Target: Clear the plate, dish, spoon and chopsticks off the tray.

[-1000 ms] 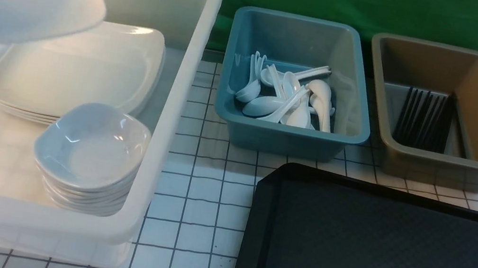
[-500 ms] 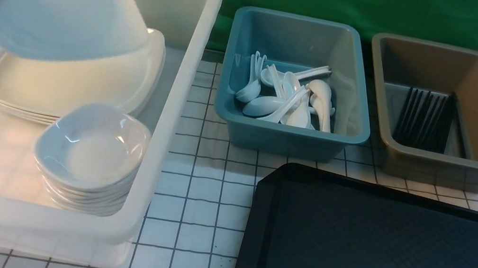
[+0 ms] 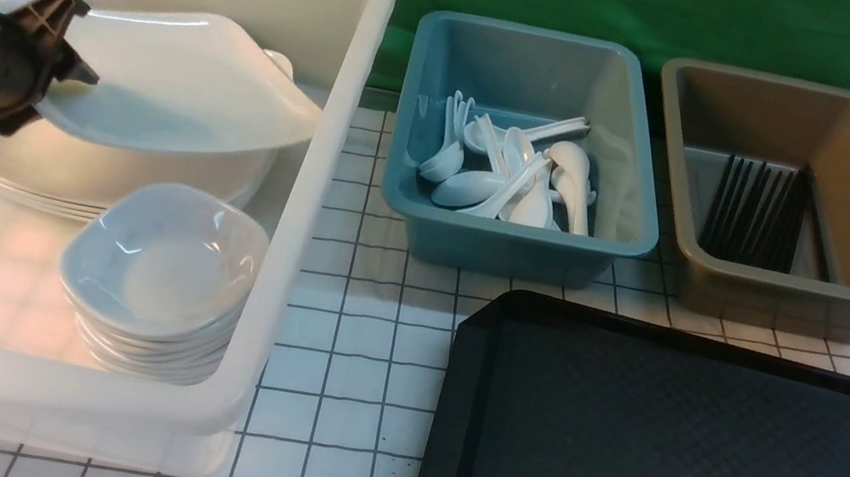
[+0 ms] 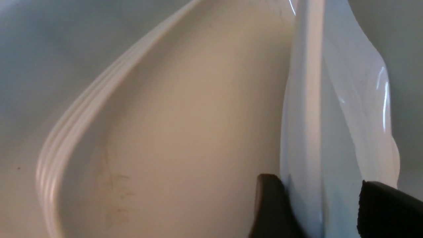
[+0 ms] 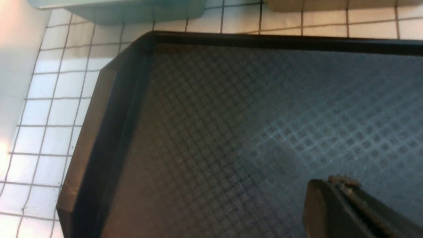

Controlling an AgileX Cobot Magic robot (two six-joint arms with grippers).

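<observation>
1. The plate (image 3: 186,77), in the upper left of the front view, has its rim between the jaws of the left gripper (image 3: 80,43). The jaws straddle that rim, but I cannot tell whether they press on it or stand just clear.
2. The plate is tilted. Its gripped end is raised and its far end dips toward the stack of plates (image 3: 60,172) in the white tub (image 3: 316,170); whether the far end touches the stack I cannot tell.
3. Risk: if it is let go at this tilt, the glossy plate may slap down, slide toward the tub wall at the right and land askew.
4. Risk: a finger caught under the rim as the arm pulls back could drag the plate off the stack, or onto the small dishes (image 3: 159,273) just below it.
5. The right gripper (image 5: 337,188) is pressed together and empty, above the tray (image 3: 470,382) at lower right.
6. No crockery shows on the visible part of the tray. The spoons (image 3: 519,185) lie in the blue tub (image 3: 508,252) and the chopsticks (image 3: 754,210) in the brown tub (image 3: 806,307), so this looks like the last placement.
</observation>
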